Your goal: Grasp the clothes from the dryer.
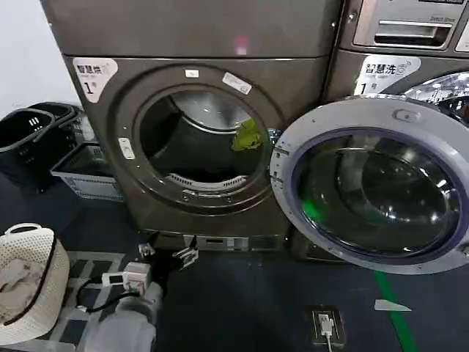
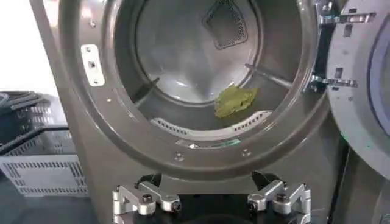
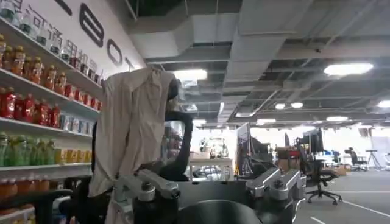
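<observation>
One clothes (image 1: pixel 248 136) piece lies in dryer (image 1: pixel 124 110) drum; left gripper (image 1: pixel 167 253) fingers wide, right gripper (image 3: pixel 210 185) fingers wide.

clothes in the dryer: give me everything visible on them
The clothes are one small yellow-green piece of soft, crumpled fabric, far smaller than the dryer mouth. It lies bunched inside the steel drum toward the robot's right, near the open door's hinge side, resting on the drum wall just behind the perforated lint grille. Nothing grips it; the left gripper hangs open below the mouth, outside the drum.
</observation>
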